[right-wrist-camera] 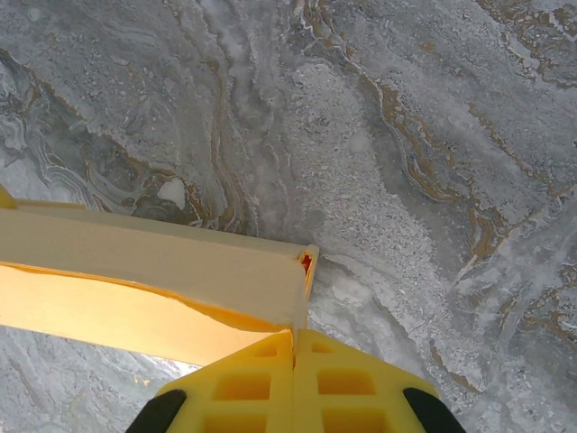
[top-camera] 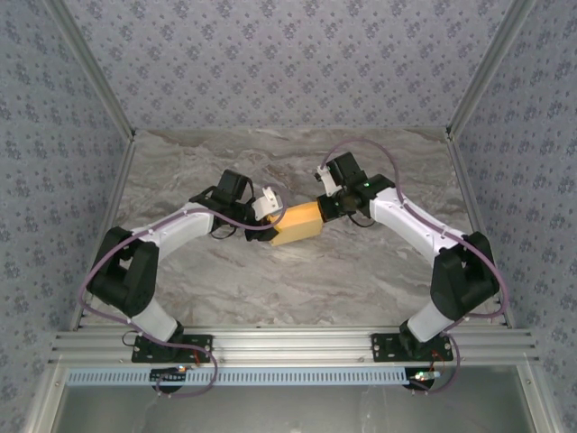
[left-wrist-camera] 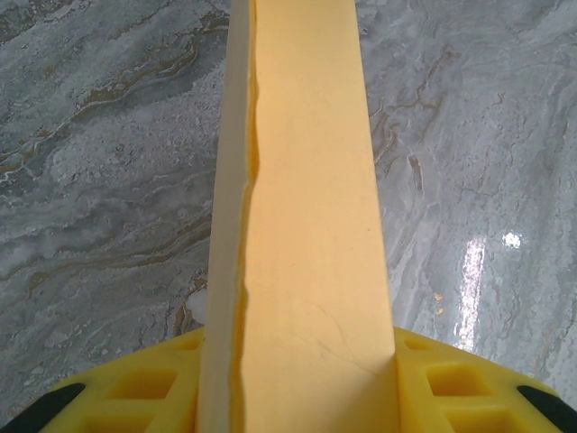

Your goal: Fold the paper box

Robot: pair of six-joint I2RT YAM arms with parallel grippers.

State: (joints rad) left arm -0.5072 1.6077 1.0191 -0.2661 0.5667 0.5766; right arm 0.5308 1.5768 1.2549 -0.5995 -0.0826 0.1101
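One paper box (top-camera: 297, 225), left tool (top-camera: 274, 216) clamping it, right tool (right-wrist-camera: 295, 341) seemingly pinching its corner.

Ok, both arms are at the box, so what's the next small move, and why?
Probably nudge the closed right gripper against the end of the box to press the loose flap home. The left gripper clamps the box across its width, which steadies it. The right fingertips sit at its corner, and a seam along one edge gapes.

The glossy grey, brown-veined marbled table (top-camera: 270, 289) lies beneath the paper box (top-camera: 297, 225); contact unclear.
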